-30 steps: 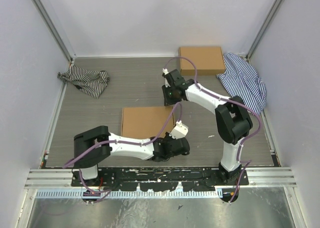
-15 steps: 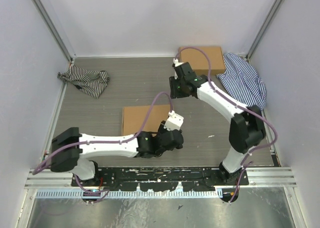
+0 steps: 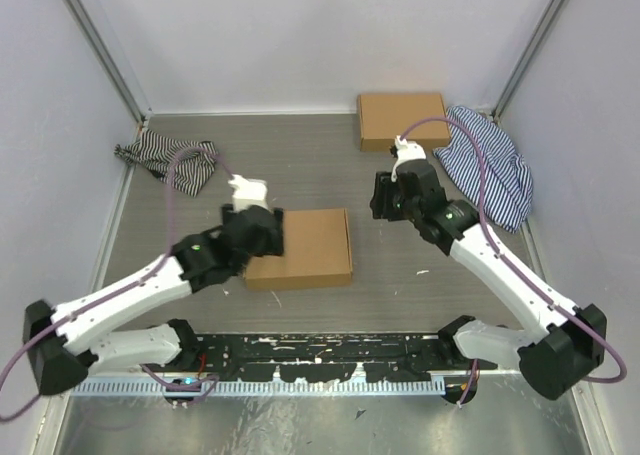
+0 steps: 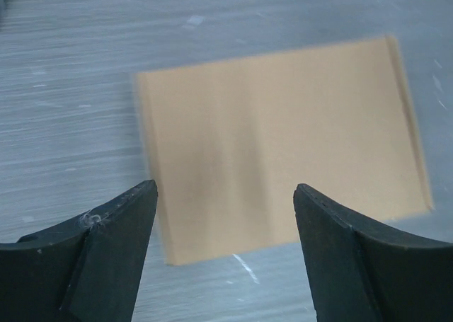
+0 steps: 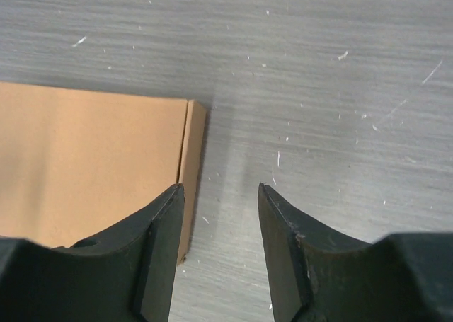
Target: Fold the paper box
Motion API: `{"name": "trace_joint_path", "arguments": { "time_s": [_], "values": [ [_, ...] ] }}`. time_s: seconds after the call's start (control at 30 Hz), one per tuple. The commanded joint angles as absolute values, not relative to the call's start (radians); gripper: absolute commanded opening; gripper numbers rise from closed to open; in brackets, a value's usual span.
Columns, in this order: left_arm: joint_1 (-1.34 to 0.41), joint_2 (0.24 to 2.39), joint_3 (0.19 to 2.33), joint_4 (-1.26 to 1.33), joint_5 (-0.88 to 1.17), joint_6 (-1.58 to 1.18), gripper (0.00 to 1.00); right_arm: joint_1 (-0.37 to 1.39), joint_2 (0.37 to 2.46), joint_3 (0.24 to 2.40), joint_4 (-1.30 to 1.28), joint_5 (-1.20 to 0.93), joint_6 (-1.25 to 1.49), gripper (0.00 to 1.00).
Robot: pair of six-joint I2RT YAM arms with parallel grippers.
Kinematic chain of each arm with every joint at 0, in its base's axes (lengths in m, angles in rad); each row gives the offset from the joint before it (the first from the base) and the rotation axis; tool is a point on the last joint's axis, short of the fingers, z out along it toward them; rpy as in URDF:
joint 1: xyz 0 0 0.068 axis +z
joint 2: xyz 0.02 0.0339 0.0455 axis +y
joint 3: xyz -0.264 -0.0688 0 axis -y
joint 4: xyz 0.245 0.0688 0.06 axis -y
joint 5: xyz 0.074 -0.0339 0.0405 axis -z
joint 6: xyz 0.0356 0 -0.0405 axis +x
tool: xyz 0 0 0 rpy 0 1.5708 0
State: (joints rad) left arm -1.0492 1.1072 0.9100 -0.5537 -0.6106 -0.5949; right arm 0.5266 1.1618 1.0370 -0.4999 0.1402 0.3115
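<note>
**Both arms backed off, jaws open; box left lying shut and flat**

Arms. Both have swung clear within the last second.
- The left arm [image 3: 130, 295] was crouched along the near edge with its wrist at the box's 5 o'clock corner. It now stretches in from 7 o'clock, wrist raised over the box's 9 o'clock edge.
- The right arm [image 3: 500, 270] was bent over the box's 1 o'clock corner. It now reaches long from 5 o'clock, wrist out past the box's 2 o'clock corner and apart from it.

Box. The paper box [image 3: 300, 247] sits at the centre of the table [image 3: 300, 170].
- It is a closed flat rectangle in about the same spot as before, with no flap standing up in any view.
- The right wrist view shows one corner with a narrow side strip lying snug against the lid.
- My reading is that this is a release after the last press, and the fold looks done or nearly so. The side walls are not well shown, so a loose tab cannot be ruled out.

Surroundings. These are unmoved: the other cardboard box [image 3: 403, 120] at 1 o'clock, a striped cloth [image 3: 170, 162] at 10 o'clock and a second striped cloth [image 3: 492, 165] at 2 o'clock.

Grippers.
- The left gripper [image 4: 225, 189] has its fingers spread wide and holds nothing. The box shows blurred beyond them, and the gripper appears to hover clear of it.
- The right gripper [image 5: 218, 187] has its jaws apart more narrowly, with bare table between them. The box corner lies just beside its left finger.
</note>
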Motion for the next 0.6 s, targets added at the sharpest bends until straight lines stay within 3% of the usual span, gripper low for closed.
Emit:
{"name": "trace_joint_path", "arguments": {
  "time_s": [0.0,0.07,0.2,0.43,0.57],
  "values": [
    [-0.839,0.945,0.895,-0.691,-0.545,-0.511,0.86,0.525,1.083,0.972,-0.458,0.148,0.344,0.52],
    [-0.756,0.898,0.893,-0.726,-0.525,-0.468,0.93,0.525,1.071,0.953,-0.484,0.156,0.353,0.52],
    [-0.641,0.89,0.927,-0.857,-0.44,-0.456,0.95,0.525,1.013,0.895,-0.48,0.159,0.357,0.52],
    [-0.629,0.839,0.896,-0.917,-0.451,-0.446,0.96,0.525,0.933,0.835,-0.44,0.144,0.347,0.45],
    [-0.63,0.775,0.875,-0.904,-0.447,-0.43,0.96,0.525,0.926,0.842,-0.458,0.198,0.366,0.47]
  ]
}}
